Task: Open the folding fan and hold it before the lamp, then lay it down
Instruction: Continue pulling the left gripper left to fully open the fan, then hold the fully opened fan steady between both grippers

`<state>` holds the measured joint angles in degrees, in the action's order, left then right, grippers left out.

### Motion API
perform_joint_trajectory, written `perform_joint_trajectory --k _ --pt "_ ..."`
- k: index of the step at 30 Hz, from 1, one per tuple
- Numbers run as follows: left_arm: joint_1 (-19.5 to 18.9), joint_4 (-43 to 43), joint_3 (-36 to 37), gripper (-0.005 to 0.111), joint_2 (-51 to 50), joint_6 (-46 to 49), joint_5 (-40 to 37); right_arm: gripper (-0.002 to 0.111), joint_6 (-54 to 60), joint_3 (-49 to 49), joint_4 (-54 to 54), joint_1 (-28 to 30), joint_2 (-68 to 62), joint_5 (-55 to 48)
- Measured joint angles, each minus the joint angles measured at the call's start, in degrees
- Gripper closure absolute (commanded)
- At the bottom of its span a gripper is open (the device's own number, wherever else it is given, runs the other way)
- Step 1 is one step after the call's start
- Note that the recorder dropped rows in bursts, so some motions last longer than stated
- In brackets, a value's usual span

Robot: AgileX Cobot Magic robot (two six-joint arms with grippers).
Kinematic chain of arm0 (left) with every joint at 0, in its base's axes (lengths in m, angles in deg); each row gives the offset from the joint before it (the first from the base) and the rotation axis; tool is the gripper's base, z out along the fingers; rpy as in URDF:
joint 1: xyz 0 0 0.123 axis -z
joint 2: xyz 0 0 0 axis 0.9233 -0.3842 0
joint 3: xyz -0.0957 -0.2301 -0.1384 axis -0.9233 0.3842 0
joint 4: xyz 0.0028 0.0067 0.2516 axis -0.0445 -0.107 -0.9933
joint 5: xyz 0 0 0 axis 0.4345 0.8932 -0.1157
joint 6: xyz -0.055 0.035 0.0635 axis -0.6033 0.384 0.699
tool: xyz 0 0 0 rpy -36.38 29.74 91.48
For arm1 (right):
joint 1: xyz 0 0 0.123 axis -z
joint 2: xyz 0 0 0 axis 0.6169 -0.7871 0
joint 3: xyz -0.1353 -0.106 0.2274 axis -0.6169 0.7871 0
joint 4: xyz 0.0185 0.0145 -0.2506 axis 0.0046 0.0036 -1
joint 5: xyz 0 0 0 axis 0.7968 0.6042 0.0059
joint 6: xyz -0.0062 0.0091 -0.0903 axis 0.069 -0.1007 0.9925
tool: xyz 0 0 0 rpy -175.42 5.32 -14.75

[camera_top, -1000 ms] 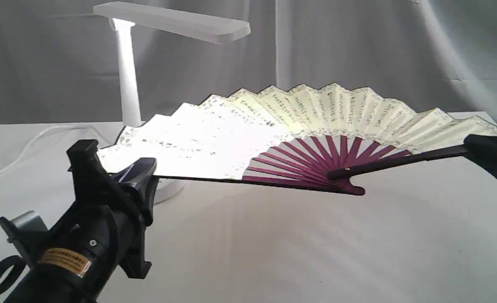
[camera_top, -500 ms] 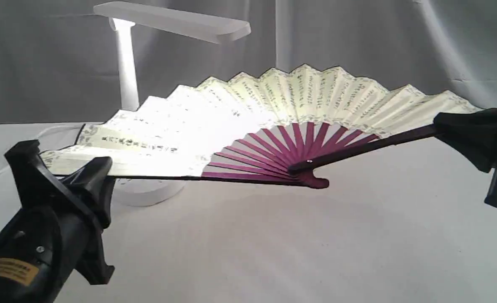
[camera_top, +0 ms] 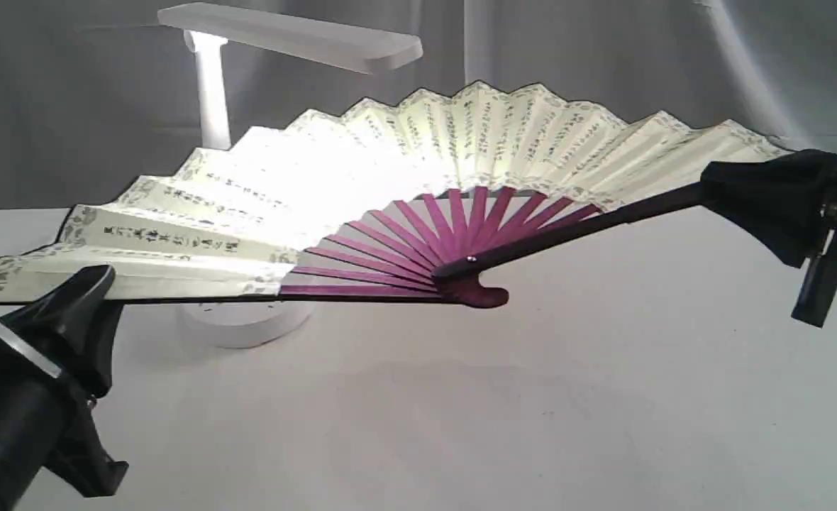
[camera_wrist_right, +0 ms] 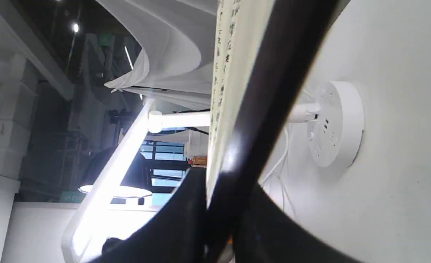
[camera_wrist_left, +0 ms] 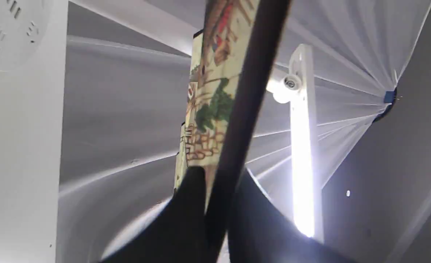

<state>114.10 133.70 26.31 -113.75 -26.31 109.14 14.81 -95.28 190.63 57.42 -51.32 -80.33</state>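
The folding fan (camera_top: 418, 163) is spread wide and held in the air in front of the lamp (camera_top: 213, 92), its cream leaf lit bright under the lamp head. Maroon ribs meet at the pivot (camera_top: 472, 284), which hangs above the white tablecloth. My left gripper (camera_top: 71, 301) is shut on the fan's left guard at the lower left. My right gripper (camera_top: 745, 195) is shut on the right guard at the far right. The left wrist view shows the dark guard (camera_wrist_left: 244, 109) clamped between black fingers, as does the right wrist view (camera_wrist_right: 266, 109).
The lamp's round base (camera_top: 248, 323) stands on the tablecloth (camera_top: 532, 411) under the fan's left half; its sockets show in the right wrist view (camera_wrist_right: 332, 124). Grey curtains (camera_top: 603, 57) hang behind.
Both grippers moved left with the fan and raised it, tilting the leaf more upright. The fan now covers more of the lamp stem.
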Motion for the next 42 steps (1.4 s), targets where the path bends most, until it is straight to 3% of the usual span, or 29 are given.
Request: perform_joint_trajectory --k 12,42 --pt "0.00 2.04 0.40 0.107 6.90 7.28 -1.26 0.108 -1.05 0.00 0.00 -1.17 2.74 -0.73" --pt "0.00 2.28 0.40 0.107 7.15 7.52 -1.47 0.108 -1.39 0.00 0.00 -1.14 2.74 -0.73"
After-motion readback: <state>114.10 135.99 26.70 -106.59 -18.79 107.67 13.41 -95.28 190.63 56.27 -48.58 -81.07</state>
